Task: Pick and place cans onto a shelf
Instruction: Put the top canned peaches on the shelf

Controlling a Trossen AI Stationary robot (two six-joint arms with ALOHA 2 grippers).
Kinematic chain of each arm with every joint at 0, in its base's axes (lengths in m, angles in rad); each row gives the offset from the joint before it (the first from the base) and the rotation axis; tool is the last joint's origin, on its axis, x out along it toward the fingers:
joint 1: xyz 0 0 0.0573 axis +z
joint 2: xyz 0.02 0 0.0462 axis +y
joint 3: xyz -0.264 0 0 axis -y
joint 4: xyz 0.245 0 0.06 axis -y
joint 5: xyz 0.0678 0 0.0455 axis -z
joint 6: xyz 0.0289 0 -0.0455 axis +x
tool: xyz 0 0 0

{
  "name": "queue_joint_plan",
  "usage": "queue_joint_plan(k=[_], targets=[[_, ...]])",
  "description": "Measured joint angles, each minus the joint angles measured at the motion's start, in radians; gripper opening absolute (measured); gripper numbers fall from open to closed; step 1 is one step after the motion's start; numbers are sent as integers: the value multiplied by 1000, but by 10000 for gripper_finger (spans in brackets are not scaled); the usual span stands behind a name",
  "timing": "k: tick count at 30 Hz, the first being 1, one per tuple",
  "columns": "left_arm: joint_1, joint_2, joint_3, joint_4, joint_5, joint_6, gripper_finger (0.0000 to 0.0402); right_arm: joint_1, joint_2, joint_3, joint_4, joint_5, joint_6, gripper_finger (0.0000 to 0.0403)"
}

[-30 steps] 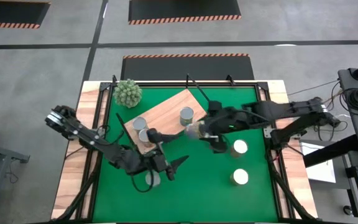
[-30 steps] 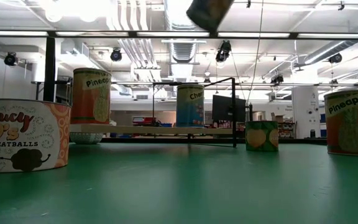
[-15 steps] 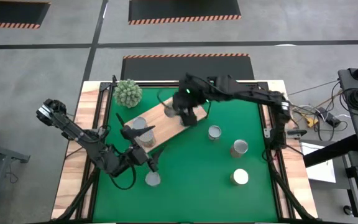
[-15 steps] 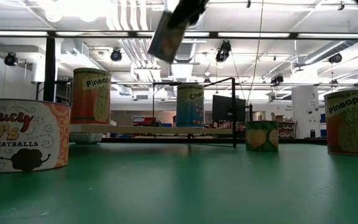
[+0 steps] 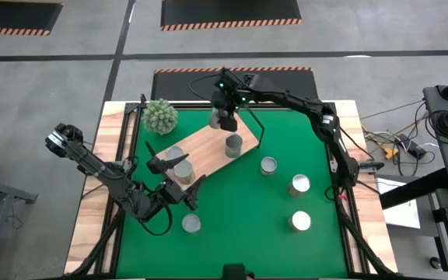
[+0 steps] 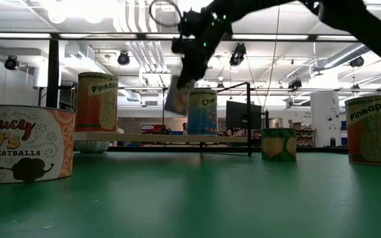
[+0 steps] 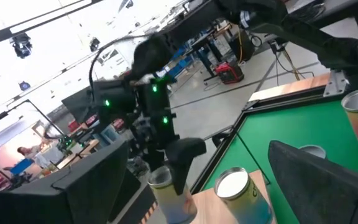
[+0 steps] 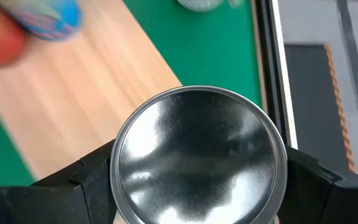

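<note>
In the last second the right arm has swung with its can from the middle of the green mat, beside the shelf's right end, over to the far end of the shelf (image 5: 208,145), so the right gripper (image 5: 225,117) is now above the board's far corner, at about 12 o'clock from the table's centre. I judge this to mean that the carrying part is nearly done and only the lowering and the release remain. The right gripper's two fingers are closed on the held can (image 8: 199,155), one on each side of its shiny round top, as the right wrist view shows; in the low view this can hangs tilted in the air above the board and does not yet touch it. Three cans already stand on the shelf: one can (image 5: 233,145) at 6 o'clock from the gripper and two cans (image 5: 178,162) toward the board's left end. Three more cans (image 5: 268,166) wait on the mat at about 3 to 5 o'clock, and one can (image 5: 190,224) at 7 o'clock. The left gripper (image 5: 177,180) has drawn back slightly toward its base and hovers by the shelf's left end with fingers spread wide, holding nothing.
</note>
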Motion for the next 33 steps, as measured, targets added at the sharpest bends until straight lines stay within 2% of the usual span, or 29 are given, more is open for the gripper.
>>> queue_joint_plan(k=[10, 19, 33], targets=[[1, 0, 0, -3, 0, 3, 369, -9, 62, 0, 3, 6, -8, 306], [1, 1, 0, -4, 0, 3, 369, -8, 68, -3, 2, 6, -9, 307], [1, 1, 0, -4, 3, 3, 369, -7, 68, -29, 3, 2, -8, 342]])
